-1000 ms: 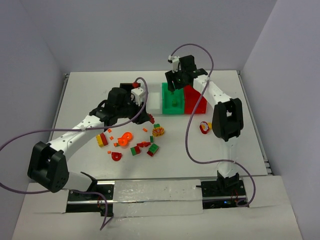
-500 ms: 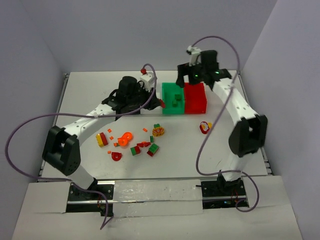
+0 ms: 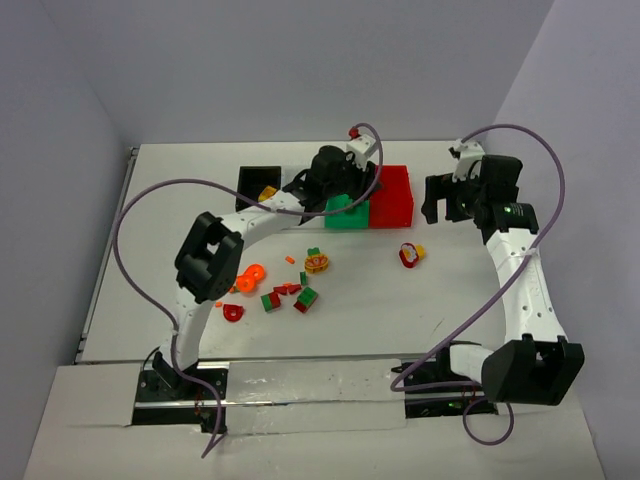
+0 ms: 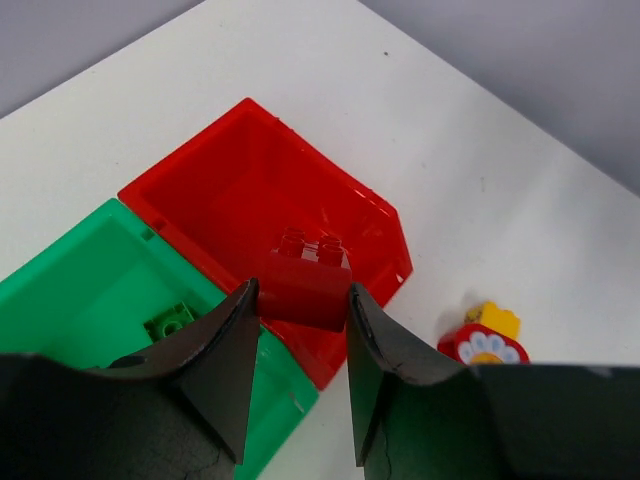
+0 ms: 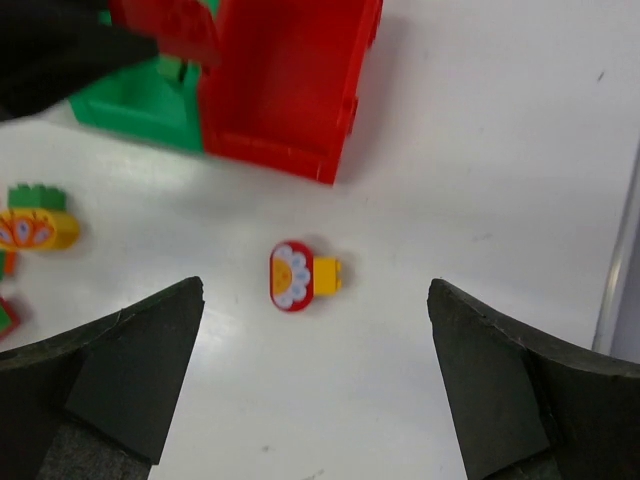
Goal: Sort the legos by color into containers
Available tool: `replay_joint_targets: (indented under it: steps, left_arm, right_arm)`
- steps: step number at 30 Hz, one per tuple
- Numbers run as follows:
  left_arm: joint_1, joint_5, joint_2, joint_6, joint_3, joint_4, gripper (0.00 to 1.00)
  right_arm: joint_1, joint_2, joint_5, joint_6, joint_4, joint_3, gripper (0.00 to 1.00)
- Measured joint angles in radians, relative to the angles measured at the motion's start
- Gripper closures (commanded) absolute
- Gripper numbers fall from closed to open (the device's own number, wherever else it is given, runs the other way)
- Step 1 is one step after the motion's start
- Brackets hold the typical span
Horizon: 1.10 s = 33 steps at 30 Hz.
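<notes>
White table [image 3: 180, 190], matte flat top, boxed in on three sides. Back wall [image 3: 300, 70] is plain pale grey-lilac and meets the table's far edge. Left wall [image 3: 40, 200] and right wall [image 3: 590, 200] are the same colour. Metal rail [image 3: 105, 255] runs along the table's left edge, second rail [image 3: 512, 250] along the right edge. Light even; shadows on the tabletop soft.

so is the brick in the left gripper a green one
No, the brick clamped in the left gripper is red, the same colour as the red bin seen behind it.
</notes>
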Motion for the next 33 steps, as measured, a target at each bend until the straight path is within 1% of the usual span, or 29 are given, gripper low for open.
replay_joint_targets:
  steps: [1, 2, 3, 4, 5, 6, 8, 11, 13, 15, 18, 20, 22, 23, 26, 30, 33]
  left_arm:
    - [-0.002, -0.008, 0.032, -0.001, 0.034, -0.007, 0.87]
    - [-0.003, -0.018, 0.075, -0.002, 0.084, -0.009, 0.81]
    - [-0.004, -0.030, 0.120, -0.003, 0.139, -0.003, 0.68]
    - [-0.005, -0.039, 0.158, -0.003, 0.184, -0.004, 0.62]
    - [-0.006, -0.052, 0.187, -0.003, 0.225, -0.007, 0.55]
    - [-0.007, -0.063, 0.216, -0.002, 0.255, -0.008, 0.44]
    - [-0.009, -0.084, 0.262, 0.003, 0.293, -0.011, 0.37]
    - [-0.010, -0.112, 0.290, 0.021, 0.320, -0.012, 0.29]
    - [-0.010, -0.124, 0.291, 0.034, 0.321, -0.011, 0.25]
    - [-0.010, -0.130, 0.288, 0.047, 0.321, -0.007, 0.24]
    - [-0.009, -0.125, 0.275, 0.051, 0.316, -0.015, 0.18]
    - [-0.004, -0.095, 0.254, 0.046, 0.314, -0.040, 0.17]
    - [0.007, -0.011, 0.219, 0.047, 0.314, -0.101, 0.17]
    - [0.013, 0.042, 0.195, 0.046, 0.314, -0.137, 0.15]
    - [0.053, 0.250, 0.072, 0.025, 0.268, -0.240, 0.12]
    - [0.150, 0.470, -0.209, -0.011, 0.062, -0.281, 0.12]
    - [0.223, 0.539, -0.374, -0.020, -0.038, -0.286, 0.12]
  right_arm:
    - [-0.004, 0.000, 0.000, -0.007, -0.009, -0.022, 0.00]
    - [-0.007, -0.002, 0.000, -0.014, -0.017, -0.040, 0.00]
    - [-0.009, -0.006, 0.001, -0.019, -0.024, -0.058, 0.00]
    - [-0.009, -0.009, 0.001, -0.024, -0.031, -0.072, 0.00]
    - [-0.010, -0.015, 0.002, -0.031, -0.038, -0.084, 0.00]
    - [-0.011, -0.021, 0.003, -0.038, -0.044, -0.091, 0.00]
    - [-0.012, -0.030, 0.004, -0.052, -0.057, -0.099, 0.00]
    - [-0.012, -0.035, 0.002, -0.077, -0.073, -0.099, 0.01]
    - [-0.013, -0.034, -0.004, -0.108, -0.089, -0.099, 0.04]
    - [-0.013, -0.026, -0.016, -0.162, -0.117, -0.099, 0.08]
    - [-0.013, 0.001, -0.030, -0.273, -0.164, -0.099, 0.11]
    - [-0.013, 0.025, -0.039, -0.378, -0.197, -0.099, 0.12]
    - [-0.013, 0.050, -0.058, -0.495, -0.235, -0.099, 0.14]
    - [-0.013, 0.065, -0.071, -0.565, -0.255, -0.098, 0.14]
    - [-0.013, 0.124, -0.122, -0.767, -0.308, -0.089, 0.14]
    - [-0.012, 0.218, -0.172, -1.017, -0.341, -0.080, 0.14]
    - [-0.001, 0.288, -0.176, -1.139, -0.335, -0.076, 0.14]
